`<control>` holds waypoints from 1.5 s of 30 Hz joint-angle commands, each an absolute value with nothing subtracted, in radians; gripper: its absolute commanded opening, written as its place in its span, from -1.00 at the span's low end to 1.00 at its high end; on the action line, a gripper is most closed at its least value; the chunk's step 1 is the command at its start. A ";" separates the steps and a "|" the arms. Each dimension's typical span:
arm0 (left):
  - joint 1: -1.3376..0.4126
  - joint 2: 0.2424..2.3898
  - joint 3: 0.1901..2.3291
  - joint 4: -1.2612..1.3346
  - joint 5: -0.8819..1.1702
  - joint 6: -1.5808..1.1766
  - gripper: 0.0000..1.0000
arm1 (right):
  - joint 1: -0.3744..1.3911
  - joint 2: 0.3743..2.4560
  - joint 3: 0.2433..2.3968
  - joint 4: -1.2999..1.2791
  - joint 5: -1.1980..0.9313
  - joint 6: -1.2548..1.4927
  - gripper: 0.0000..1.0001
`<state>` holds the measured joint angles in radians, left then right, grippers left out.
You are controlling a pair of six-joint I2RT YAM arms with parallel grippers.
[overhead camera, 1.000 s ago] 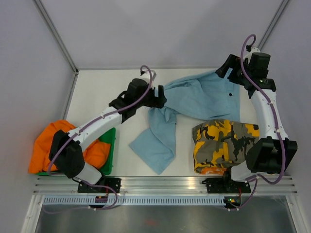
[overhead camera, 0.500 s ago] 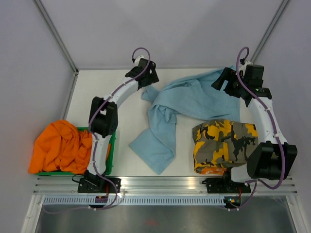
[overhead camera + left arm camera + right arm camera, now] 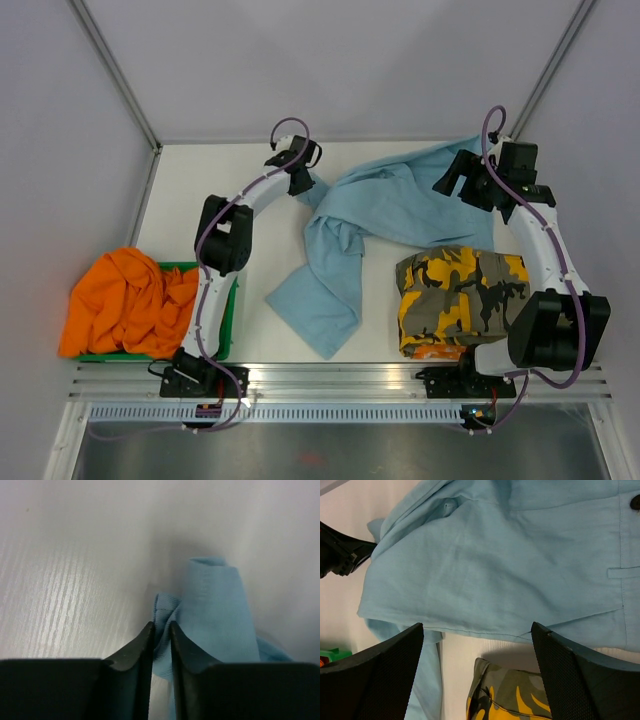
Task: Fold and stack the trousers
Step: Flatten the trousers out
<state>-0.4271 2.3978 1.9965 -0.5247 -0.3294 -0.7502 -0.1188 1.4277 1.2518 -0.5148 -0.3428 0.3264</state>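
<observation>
We fear the blue trousers' (image 3: 400, 205) edge slips: left gripper (image 3: 161, 626) nearly closed there, hold unclear; right gripper (image 3: 476, 627) gapes wide above them.

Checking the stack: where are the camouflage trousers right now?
Top view, near right: the folded camouflage trousers lie on a folded orange garment between the light-blue trousers and the right arm's base.

The top camera looks down on the whole table (image 3: 180, 200); both wrist cameras sit close to the blue trousers (image 3: 400, 205).
</observation>
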 commanded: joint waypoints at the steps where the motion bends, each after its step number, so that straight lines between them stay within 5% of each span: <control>1: -0.425 2.415 2.023 -0.475 -0.322 -0.770 -0.61 | -0.115 1.405 1.247 -0.522 -0.337 0.307 0.89; 2: -0.423 2.405 2.025 -0.482 -0.336 -0.762 -0.95 | -0.114 1.411 1.244 -0.517 -0.337 0.308 0.89; 11: -0.365 2.114 1.925 -0.407 -0.425 -0.497 -0.95 | -0.071 1.462 1.170 -0.450 -0.275 0.350 0.89; 23: -0.183 1.832 1.591 -0.302 -0.284 -0.350 -0.95 | -0.015 1.583 1.143 -0.403 -0.193 0.385 0.89; 25: -0.157 1.815 1.559 -0.305 -0.241 -0.353 -0.77 | -0.011 1.589 1.135 -0.403 -0.192 0.387 0.89; 29: -0.144 1.806 1.554 -0.371 -0.201 -0.380 0.47 | -0.005 1.598 1.132 -0.410 -0.190 0.387 0.89; 32: -0.144 1.789 1.536 -0.434 -0.212 -0.422 0.86 | -0.005 1.597 1.134 -0.414 -0.187 0.383 0.89; 35: -0.143 1.770 1.503 -0.454 -0.250 -0.445 0.99 | -0.005 1.597 1.135 -0.417 -0.189 0.380 0.89; 45: -0.029 1.902 1.459 -0.512 -0.190 -0.440 0.97 | -0.005 1.606 1.138 -0.425 -0.189 0.377 0.89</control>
<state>-0.1009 1.8675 1.4727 -0.4839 -0.2134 -0.4145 -0.0086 1.6024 1.1355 -0.4404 -0.2028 0.3721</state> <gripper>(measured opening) 0.989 0.946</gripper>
